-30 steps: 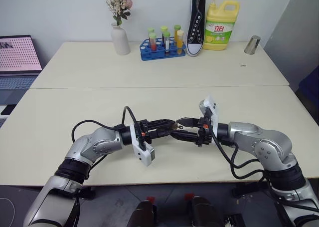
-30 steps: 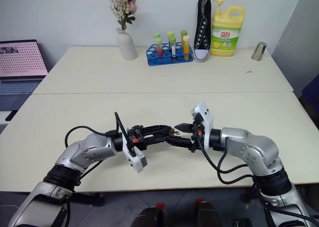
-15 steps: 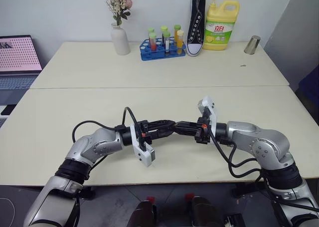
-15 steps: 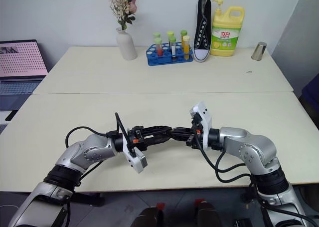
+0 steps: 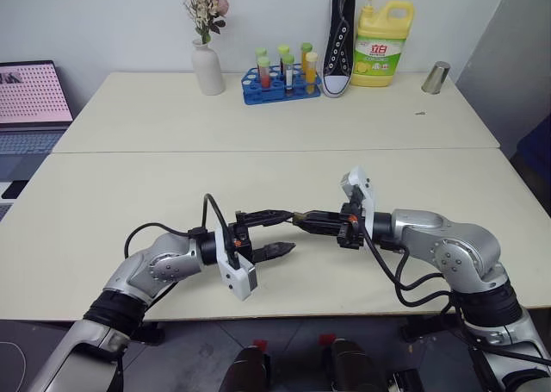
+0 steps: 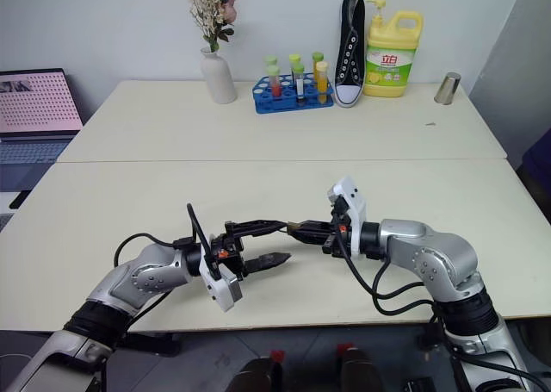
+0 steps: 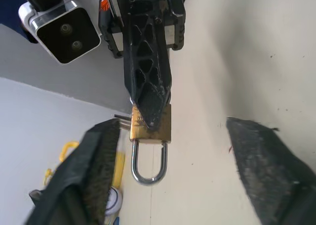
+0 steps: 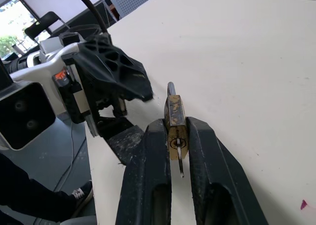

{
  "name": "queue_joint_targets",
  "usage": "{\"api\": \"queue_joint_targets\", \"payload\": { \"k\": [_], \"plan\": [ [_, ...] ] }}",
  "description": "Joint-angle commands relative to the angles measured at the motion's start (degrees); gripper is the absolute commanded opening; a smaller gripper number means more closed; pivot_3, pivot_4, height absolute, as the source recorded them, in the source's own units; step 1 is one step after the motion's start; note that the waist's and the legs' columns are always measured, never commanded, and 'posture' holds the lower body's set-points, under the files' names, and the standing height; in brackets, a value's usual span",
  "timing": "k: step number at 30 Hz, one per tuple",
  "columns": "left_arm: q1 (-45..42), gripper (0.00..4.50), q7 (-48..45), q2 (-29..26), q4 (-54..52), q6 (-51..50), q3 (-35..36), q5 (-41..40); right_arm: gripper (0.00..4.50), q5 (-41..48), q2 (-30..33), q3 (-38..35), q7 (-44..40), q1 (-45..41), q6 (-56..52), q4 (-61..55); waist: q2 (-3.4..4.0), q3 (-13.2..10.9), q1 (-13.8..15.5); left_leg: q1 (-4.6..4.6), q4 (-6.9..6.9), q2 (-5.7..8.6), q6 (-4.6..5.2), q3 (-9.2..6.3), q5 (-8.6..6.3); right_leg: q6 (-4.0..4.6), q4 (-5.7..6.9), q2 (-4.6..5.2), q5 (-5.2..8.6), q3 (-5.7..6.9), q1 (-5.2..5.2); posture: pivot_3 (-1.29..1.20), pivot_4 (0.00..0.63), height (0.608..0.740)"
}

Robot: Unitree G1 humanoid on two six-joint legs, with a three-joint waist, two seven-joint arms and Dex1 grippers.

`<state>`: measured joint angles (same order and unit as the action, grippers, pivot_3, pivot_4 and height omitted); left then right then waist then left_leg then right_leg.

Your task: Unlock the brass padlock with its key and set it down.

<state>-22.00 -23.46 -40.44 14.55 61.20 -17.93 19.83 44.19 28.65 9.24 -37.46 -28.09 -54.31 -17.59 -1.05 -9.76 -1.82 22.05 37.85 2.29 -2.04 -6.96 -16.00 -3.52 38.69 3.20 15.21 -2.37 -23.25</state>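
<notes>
Handover just happened: a second ago the left gripper [image 5: 274,231] was pinched at the brass padlock [image 7: 150,124] with the right gripper [image 8: 177,136] spread beside it. Now it's swapped. Right gripper is pinching the padlock body, held up off the worktop [image 5: 258,108] between the two arms. Left gripper has let go, fingers spread wide, and has backed slightly away, with one finger just short of the right fingertips.

Padlock detail: in the left wrist view the shackle loop looks closed into the body, pointing towards the left gripper. The key [image 8: 179,161] sits in the keyway on the bottom face, sticking back between the right fingers. So it's inserted, but I'd judge the lock still shut.

My read: the left gripper is now free to regrip, probably to take the key or shackle while the right holds the body. Unlock and set-down not yet done.

Containers, all at the far edge of the worktop, well apart from the arms:
- blue rack [image 5: 280,89] holding several capped tubes with coloured contents
- white vase [image 5: 207,68] with dried flowers
- yellow detergent bottle [image 5: 380,47], contents can't tell
- small metal cup [image 5: 436,77], contents can't tell
</notes>
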Motion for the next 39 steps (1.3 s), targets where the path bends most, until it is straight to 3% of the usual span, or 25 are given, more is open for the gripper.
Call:
{"api": "queue_joint_targets", "payload": {
  "k": [1,4,9,12,17,25,39],
  "plan": [
    [1.48,4.43,-1.91,-1.53,-2.39,-2.54,1.47,-5.64,0.13,-1.38,1.75,-1.66,-2.32,-0.39,2.24,-1.41,0.0,0.0,-0.01,0.0,0.0,0.0,0.0,0.01,0.0,0.0,0.0,0.0,0.0,0.0,0.0,0.0,0.15,0.74],
    [1.87,4.09,-4.96,-1.4,-2.16,-8.52,2.04,-12.63,0.13,-2.45,3.25,-1.85,-3.97,-0.32,3.47,-1.82,0.01,-0.01,-0.01,0.0,0.0,0.0,0.0,0.0,0.0,0.0,0.0,0.0,0.0,0.01,0.0,0.0,0.15,0.74],
    [1.77,2.52,-20.24,0.98,-10.15,-40.41,0.86,-39.16,0.13,-4.86,6.05,-0.43,-8.03,0.7,7.49,-5.94,0.04,-0.03,-0.1,0.02,0.01,-0.01,0.0,-0.01,0.0,0.0,0.01,0.0,0.01,0.02,0.0,0.0,0.15,0.74],
    [1.14,1.62,-23.35,1.94,-13.63,-54.06,2.81,-46.32,0.13,-5.5,5.97,-0.1,-8.72,1.17,8.37,-6.98,0.04,-0.03,-0.22,0.01,0.01,-0.02,0.01,-0.02,0.0,-0.01,0.01,-0.02,0.01,0.03,0.01,0.0,0.15,0.74],
    [0.47,0.01,-26.24,5.09,-17.73,-66.02,4.72,-52.0,0.13,-5.47,5.54,-0.02,-9.09,1.57,8.88,-8.15,0.03,-0.03,-0.15,0.0,0.02,-0.03,0.0,-0.01,0.0,-0.01,0.01,-0.04,0.01,0.02,0.01,0.0,0.15,0.74],
    [1.19,0.0,-29.54,7.08,-22.79,-74.59,6.54,-53.42,0.13,-6.77,5.48,0.47,-9.43,2.14,9.56,-8.25,0.03,-0.03,-0.09,0.0,0.01,-0.03,0.0,-0.02,0.0,0.0,-0.02,-0.03,0.01,0.01,0.02,0.0,0.15,0.74],
    [3.92,0.0,-33.64,5.7,-30.43,-85.75,10.38,-56.86,0.13,-8.35,5.37,0.86,-10.37,2.37,10.5,-7.09,0.03,-0.03,-0.02,0.01,0.01,-0.04,-0.01,-0.02,0.0,0.0,-0.08,-0.03,0.01,0.0,0.03,0.0,0.15,0.74]
  ]
}}
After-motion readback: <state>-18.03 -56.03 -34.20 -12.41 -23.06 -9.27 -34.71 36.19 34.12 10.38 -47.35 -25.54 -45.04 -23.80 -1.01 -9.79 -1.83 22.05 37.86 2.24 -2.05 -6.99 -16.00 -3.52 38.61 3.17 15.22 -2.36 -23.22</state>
